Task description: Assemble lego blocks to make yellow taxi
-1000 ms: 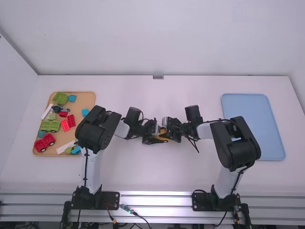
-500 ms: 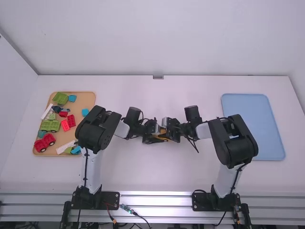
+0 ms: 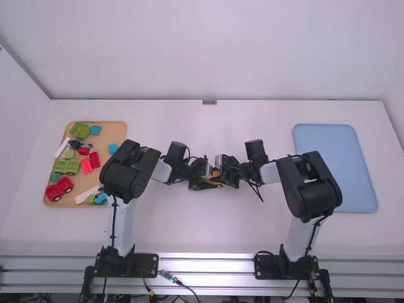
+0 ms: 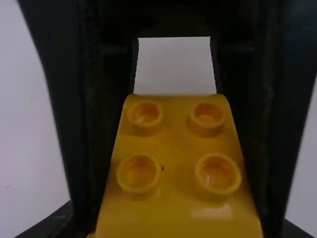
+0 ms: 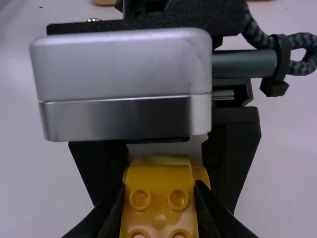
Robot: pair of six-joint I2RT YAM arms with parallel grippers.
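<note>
Studs (image 4: 218,173), four of them, stand on the yellow block (image 4: 173,148) that your right pincer (image 3: 222,177) pinches from both sides. Your left pincer (image 3: 209,180) faces it, closed on the rounded yellow piece (image 5: 158,160) just behind that block in your right wrist view. You have both yellow parts between the two pincers, around the middle of the bench (image 3: 189,230); whether they are fully joined, you cannot tell.

On your left lies the tan tray (image 3: 120,129) with loose parts: a red car (image 3: 59,188) near its close corner, a green wheeled base (image 3: 66,166), a green block (image 3: 80,129) at the far end, red blocks (image 3: 87,166) toward the middle, and a white plate (image 3: 87,194) beside blue pieces (image 3: 100,198) along the near edge. On your right, well apart from the pincers, you have a blue tray (image 3: 334,142).
</note>
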